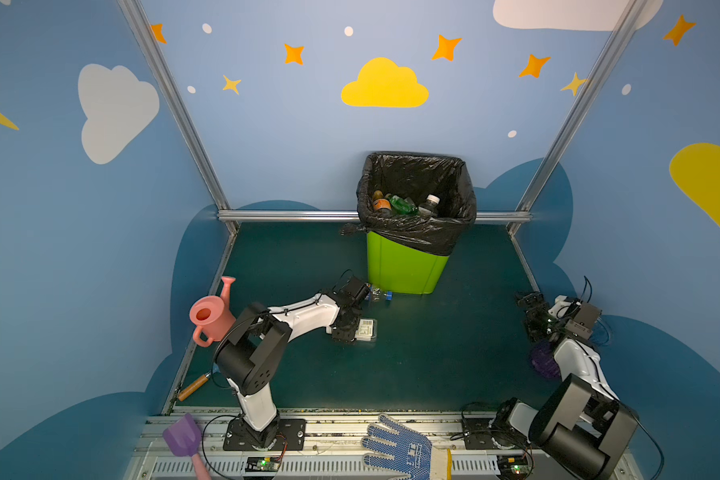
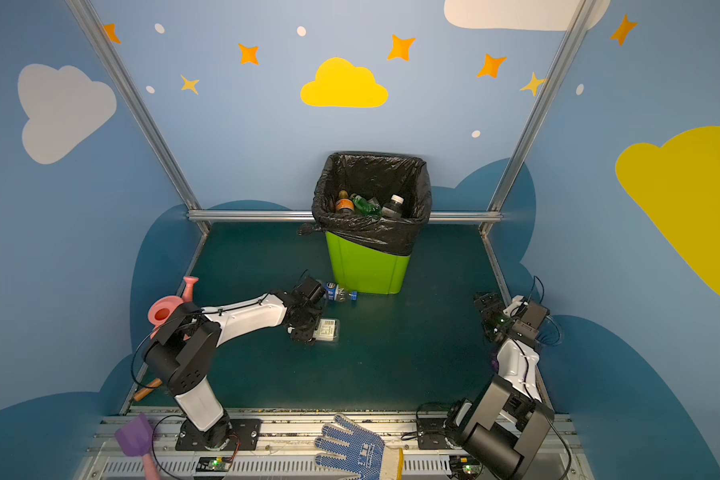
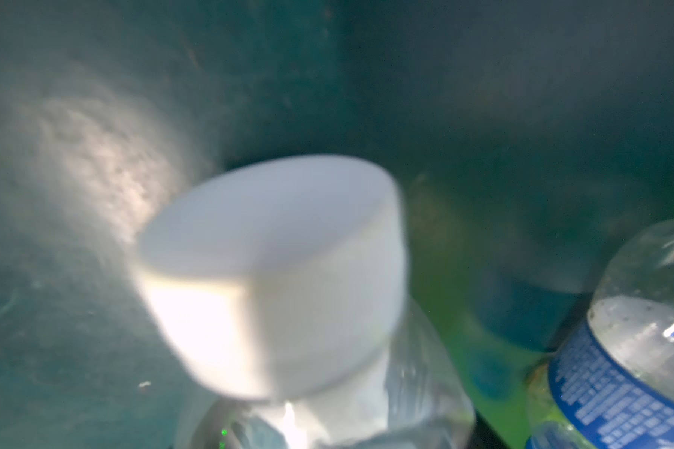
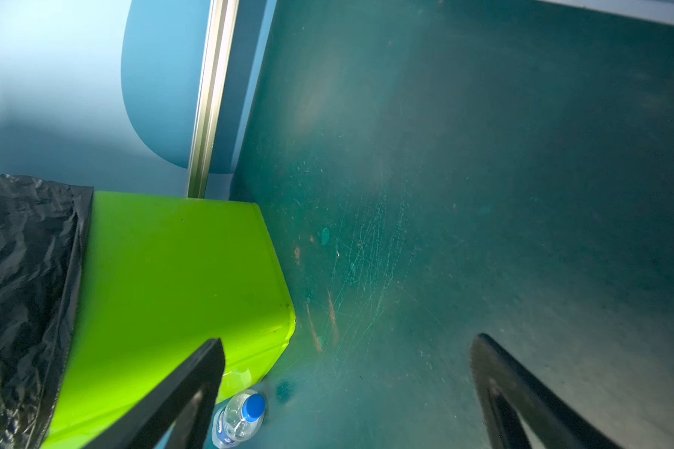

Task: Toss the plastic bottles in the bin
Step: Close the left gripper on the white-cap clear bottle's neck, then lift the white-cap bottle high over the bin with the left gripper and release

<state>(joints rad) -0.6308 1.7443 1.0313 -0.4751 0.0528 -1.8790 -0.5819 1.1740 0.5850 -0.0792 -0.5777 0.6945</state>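
The left claw (image 1: 355, 332) sits low on the counter (image 1: 433, 365), against a clear bottle (image 1: 367, 330) lying left of centre, white cap (image 3: 273, 272) close under the wrist camera. Whether it has clenched on that bottle cannot be told. A blue-capped bottle (image 1: 380, 294) lies just beyond, by the near-left foot of the bin (image 1: 404, 270). Several discarded bottles (image 1: 400, 204) lie inside the bin, far centre. The right claw (image 4: 347, 340) hangs released and empty near the right edge.
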